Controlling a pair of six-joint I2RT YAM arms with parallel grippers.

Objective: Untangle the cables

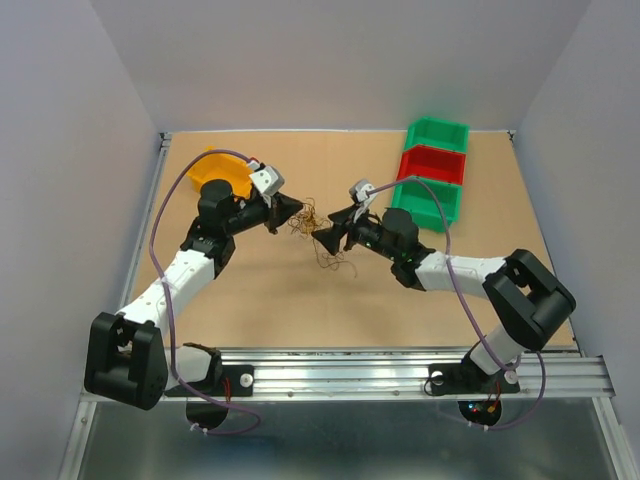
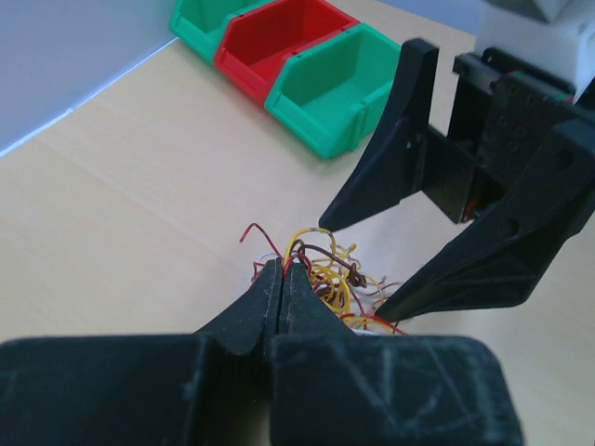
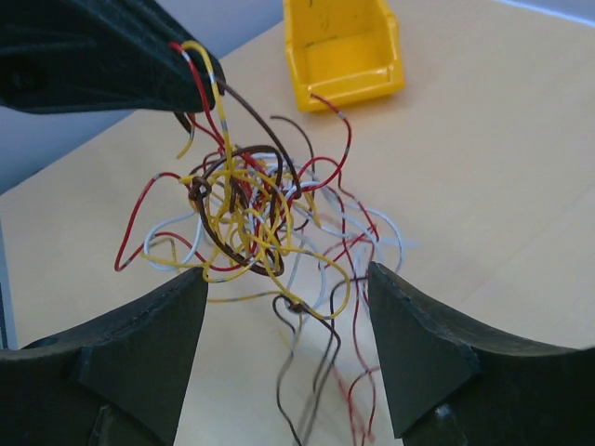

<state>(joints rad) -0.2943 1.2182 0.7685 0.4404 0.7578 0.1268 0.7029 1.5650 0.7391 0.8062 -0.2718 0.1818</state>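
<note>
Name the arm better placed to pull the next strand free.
Right, most likely. The right end effector stands open, straddling the cables; the left end effector is shut on some strands, anchoring the clump.

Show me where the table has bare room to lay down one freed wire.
Bare patches of the tan table: the far strip between the yellow plastic bin and the row of green and red bins; the near strip before the metal rail. Crowded: the centre, where the thin coloured cables sit between the left gripper and right gripper.
</note>
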